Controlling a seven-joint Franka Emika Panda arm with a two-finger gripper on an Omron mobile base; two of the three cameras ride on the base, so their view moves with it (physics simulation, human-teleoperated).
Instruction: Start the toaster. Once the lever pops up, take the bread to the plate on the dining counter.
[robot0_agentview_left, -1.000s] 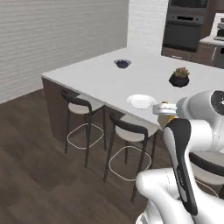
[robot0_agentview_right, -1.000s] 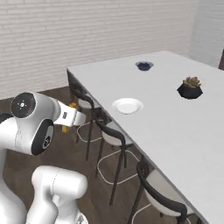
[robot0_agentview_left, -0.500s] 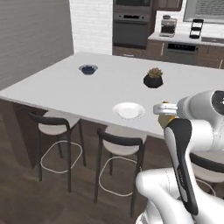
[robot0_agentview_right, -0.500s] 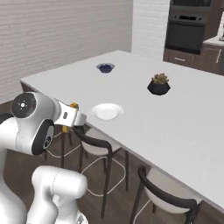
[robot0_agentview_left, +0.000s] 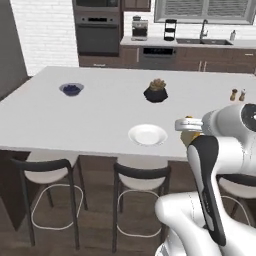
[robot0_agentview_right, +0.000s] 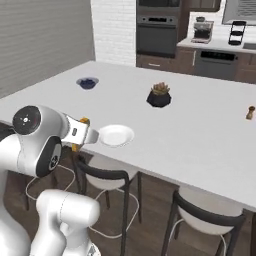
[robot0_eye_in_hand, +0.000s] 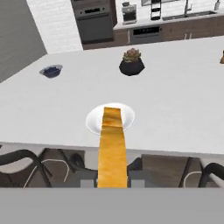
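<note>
Bread (robot0_eye_in_hand: 112, 148), a flat orange-yellow slice with a darker crust edge, rises from the bottom centre of the hand view, seen edge-on as a tall narrow strip. The gripper (robot0_eye_in_hand: 112, 183) is clenched on its lower end, one dark finger tip on each broad face. In the left base view the gripper (robot0_agentview_left: 189, 131) sits at centre right, just beyond the white arm, with a sliver of yellow showing. In the right base view the gripper (robot0_agentview_right: 80, 136) is at centre left, with the same yellow beside it.

The plate (robot0_agentview_left: 147, 134), round, white and shallow, lies near the front edge of the dining counter (robot0_agentview_left: 90, 115), in the middle of the left base view. In the hand view the top of the slice overlaps the plate (robot0_eye_in_hand: 94, 120) in the picture, but the bread appears to hang in front of the counter edge, apart from the plate.

Also on the counter: a small bowl of blue berries (robot0_agentview_left: 72, 89) at upper left, a dark potted plant (robot0_agentview_left: 156, 92) at upper centre, and 2 small shakers (robot0_agentview_left: 238, 94) at the right. Dark stools (robot0_agentview_left: 141, 176) stand below the counter edge.

Judging by its look, the slice is light, thin and fairly stiff, yet crumbly. A hard squeeze could crack it. Gripping the 2 broad faces near 1 edge, as here, seems sound. It should be laid down flat and gently, not dropped.
</note>
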